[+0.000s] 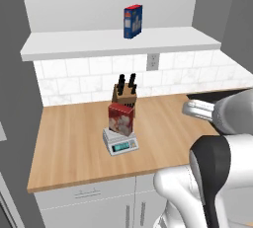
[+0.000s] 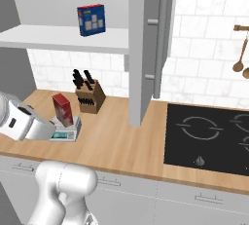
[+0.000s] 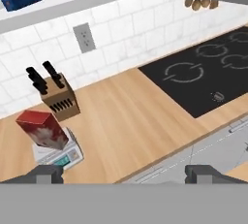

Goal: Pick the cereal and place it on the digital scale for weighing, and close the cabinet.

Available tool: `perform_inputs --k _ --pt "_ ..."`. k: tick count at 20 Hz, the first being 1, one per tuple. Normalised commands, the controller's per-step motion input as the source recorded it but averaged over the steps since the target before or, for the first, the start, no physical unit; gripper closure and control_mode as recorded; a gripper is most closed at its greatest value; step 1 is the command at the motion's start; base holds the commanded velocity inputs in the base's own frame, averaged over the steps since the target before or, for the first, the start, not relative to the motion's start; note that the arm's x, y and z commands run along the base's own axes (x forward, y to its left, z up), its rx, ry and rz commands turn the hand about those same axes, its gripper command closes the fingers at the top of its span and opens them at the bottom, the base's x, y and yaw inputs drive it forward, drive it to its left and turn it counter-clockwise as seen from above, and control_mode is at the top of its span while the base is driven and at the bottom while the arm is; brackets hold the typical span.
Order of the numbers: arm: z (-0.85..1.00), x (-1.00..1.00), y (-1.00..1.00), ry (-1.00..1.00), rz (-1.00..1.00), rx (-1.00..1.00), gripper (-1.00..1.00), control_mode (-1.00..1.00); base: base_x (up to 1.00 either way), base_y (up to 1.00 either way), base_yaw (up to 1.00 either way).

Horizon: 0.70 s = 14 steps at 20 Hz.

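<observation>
Red cereal box [image 1: 121, 119] stands upright on the small grey scale [image 1: 120, 144], which sits on the wooden counter [image 1: 69, 143] just in front of a knife block [image 1: 124, 94]. The box leans slightly but rests fully on the weighing plate, so the weighing step looks done.

Seen from the hand camera, the gripper [image 3: 125, 173] is well apart from the box, with its 2 dark fingertips [image 3: 46, 173] spread wide at the bottom of the picture and nothing between them. It appears to have let go and pulled away.

Above the counter, the grey wall cabinet is open: one door [image 2: 146, 44] with a long metal bar handle [image 2: 160, 44] swings out edge-on toward the robot, leaving the white shelf [image 1: 118, 42] exposed. A blue box [image 1: 133, 21] stands on that shelf. To the right lies a black cooktop [image 2: 209, 136].

What seems left is closing the cabinet, which would mean pushing that open door flat again.
</observation>
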Motion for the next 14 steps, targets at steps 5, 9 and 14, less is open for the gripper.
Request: perform_inputs --k 5,9,14 --pt "0.03 0.0 -0.01 -0.12 -0.12 0.0 -1.0 -1.0 0.0 0.0 0.0" --pt "0.02 0.0 0.0 -0.1 -0.11 0.0 -1.0 -1.0 0.0 0.0 0.0" --pt "0.03 -0.02 -0.26 -0.1 -0.12 0.0 -1.0 -1.0 0.0 0.0 0.0"
